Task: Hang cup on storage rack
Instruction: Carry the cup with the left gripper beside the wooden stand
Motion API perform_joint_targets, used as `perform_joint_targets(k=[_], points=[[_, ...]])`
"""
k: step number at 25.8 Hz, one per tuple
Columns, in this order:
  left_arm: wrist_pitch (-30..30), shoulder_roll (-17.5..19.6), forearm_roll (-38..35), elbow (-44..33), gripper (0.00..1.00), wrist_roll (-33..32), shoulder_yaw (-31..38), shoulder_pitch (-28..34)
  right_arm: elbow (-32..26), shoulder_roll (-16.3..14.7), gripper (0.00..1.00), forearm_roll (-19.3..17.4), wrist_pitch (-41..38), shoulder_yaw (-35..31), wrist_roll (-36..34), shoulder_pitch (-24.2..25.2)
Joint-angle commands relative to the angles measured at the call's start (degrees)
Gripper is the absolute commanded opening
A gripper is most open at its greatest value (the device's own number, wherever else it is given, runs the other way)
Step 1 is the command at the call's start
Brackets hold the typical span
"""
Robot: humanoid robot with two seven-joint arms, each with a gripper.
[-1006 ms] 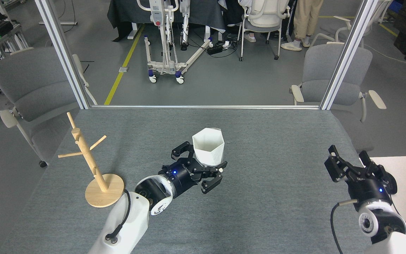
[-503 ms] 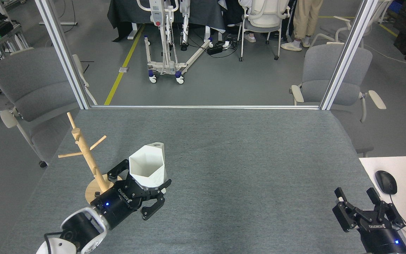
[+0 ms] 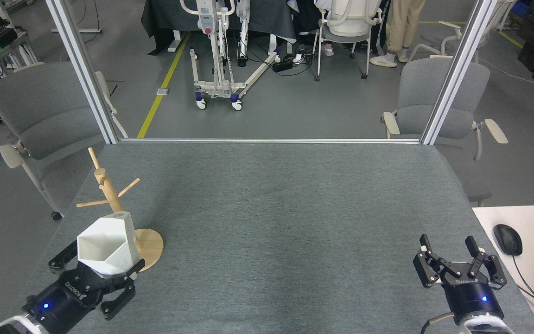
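Now the left claw [image 3: 94, 273] clamps the cup [image 3: 107, 244], mouth tilted toward the viewer; right claw [image 3: 459, 264] spread.

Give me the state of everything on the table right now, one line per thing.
cup: held in left gripper, mouth facing the camera, not hung.
storage rack: upright, pegs bare.
left gripper: shut on the cup.
right gripper: open, holding nothing.
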Motion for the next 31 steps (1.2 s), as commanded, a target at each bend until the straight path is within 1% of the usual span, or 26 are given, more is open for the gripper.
perform_joint_targets(k=[1, 4, 6, 9, 12, 16, 19, 23, 31], points=[[-0.32, -0.20, -0.06, -0.02, 0.00, 0.49, 5.80, 1.39, 0.04, 1.78, 1.00, 5.75, 0.67, 0.88, -0.08, -0.39], [0.91, -1.43, -0.24, 0.07, 0.00, 0.40, 8.09, 1.39, 0.22, 2.57, 1.00, 5.75, 0.23, 0.88, -0.08, -0.65], [3.37, -1.78, -0.59, 0.25, 0.00, 0.40, 8.35, 1.47, 0.13, 3.01, 1.00, 5.66, -1.44, 0.88, -0.17, -0.83], [6.63, -2.22, -4.63, 0.51, 0.00, 0.40, 8.35, 1.56, 0.13, 2.92, 1.00, 5.66, -3.55, 0.88, -0.17, -0.65], [8.73, -3.72, -7.53, 1.21, 0.00, 0.14, 8.35, 0.77, 0.22, 2.83, 1.00, 5.66, -3.64, 0.88, -0.17, -0.65], [9.26, -4.33, -8.76, 2.97, 0.00, -0.48, 8.00, -2.22, 0.39, 2.75, 1.00, 5.57, -3.64, 0.88, -0.17, -0.74], [10.14, -4.77, -11.31, 5.70, 0.00, -0.92, 8.00, -4.68, 0.57, 2.92, 1.00, 5.57, -3.64, 0.88, -0.08, -0.74], [10.76, -4.86, -12.01, 8.33, 0.00, -1.89, 7.65, -7.05, 0.92, 2.92, 1.00, 5.57, -3.72, 0.88, -0.08, -0.83], [11.99, -5.91, -14.91, 11.23, 0.00, -2.94, 7.39, -9.60, 1.01, 3.01, 1.00, 5.57, -3.72, 0.88, -0.08, -0.92]])
